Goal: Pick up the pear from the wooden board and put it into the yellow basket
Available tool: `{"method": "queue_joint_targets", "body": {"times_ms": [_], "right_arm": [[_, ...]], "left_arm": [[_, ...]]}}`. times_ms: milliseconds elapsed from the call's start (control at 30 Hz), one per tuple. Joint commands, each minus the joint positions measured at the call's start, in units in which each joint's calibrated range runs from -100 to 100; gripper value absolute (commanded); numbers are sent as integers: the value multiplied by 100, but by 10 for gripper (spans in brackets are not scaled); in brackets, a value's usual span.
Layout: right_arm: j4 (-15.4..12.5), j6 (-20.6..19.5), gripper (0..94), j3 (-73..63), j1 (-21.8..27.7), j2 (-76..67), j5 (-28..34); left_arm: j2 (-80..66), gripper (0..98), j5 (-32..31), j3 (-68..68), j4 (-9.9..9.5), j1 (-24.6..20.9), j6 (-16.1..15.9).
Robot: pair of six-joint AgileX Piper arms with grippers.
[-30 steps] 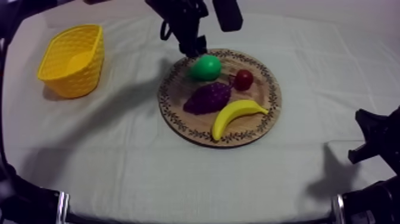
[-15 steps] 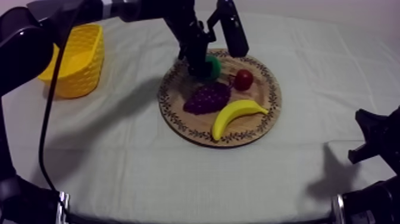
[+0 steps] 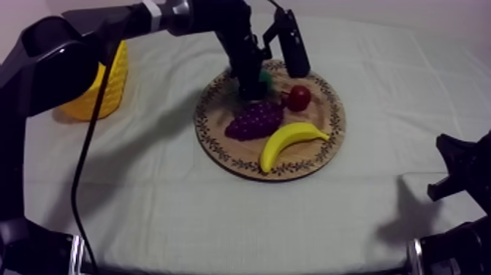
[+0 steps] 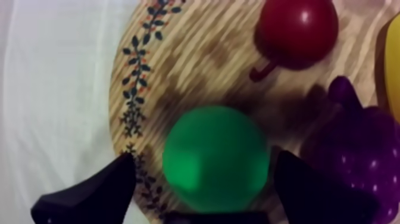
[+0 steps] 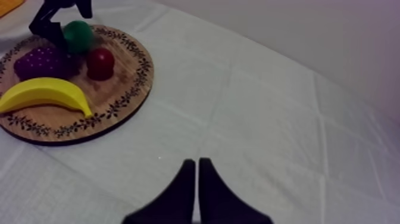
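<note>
The green pear (image 3: pixel 264 77) lies at the far edge of the round wooden board (image 3: pixel 329 126), mostly covered from above by my left gripper (image 3: pixel 250 83). In the left wrist view my left gripper (image 4: pixel 203 159) is open, and its black fingers (image 4: pixel 89 193) stand on either side of the pear (image 4: pixel 214 158), low over the board (image 4: pixel 196 53). The yellow basket (image 3: pixel 106 91) stands at the far left, partly behind my left arm. My right gripper (image 5: pixel 196 164) is shut on nothing above bare cloth and sits low at the right (image 3: pixel 457 172).
On the board with the pear are a small red fruit (image 3: pixel 298 96), purple grapes (image 3: pixel 252 121) and a banana (image 3: pixel 288 141). In the left wrist view the red fruit (image 4: pixel 297 30) and the grapes (image 4: pixel 357 149) lie close to the pear.
My left arm has swung in and come down from behind the board's far edge. Its gripper now straddles the pear and hides most of it. The right arm has not moved.
</note>
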Motion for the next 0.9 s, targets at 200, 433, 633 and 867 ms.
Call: {"method": "queue_joint_targets", "body": {"times_ms": [200, 433, 633, 867], "right_arm": [[0, 1, 3, -1, -1, -1, 0], [0, 1, 3, -1, -1, -1, 0], [0, 1, 3, -1, -1, -1, 0], [0, 1, 3, -1, -1, -1, 0]], "left_arm": [[216, 680, 169, -209, 92, 4, -28], [434, 572, 513, -510, 103, 20, 3], [-171, 531, 517, -177, 16, -54, 126], [-1731, 531, 731, 462, 6, -579, 247]]}}
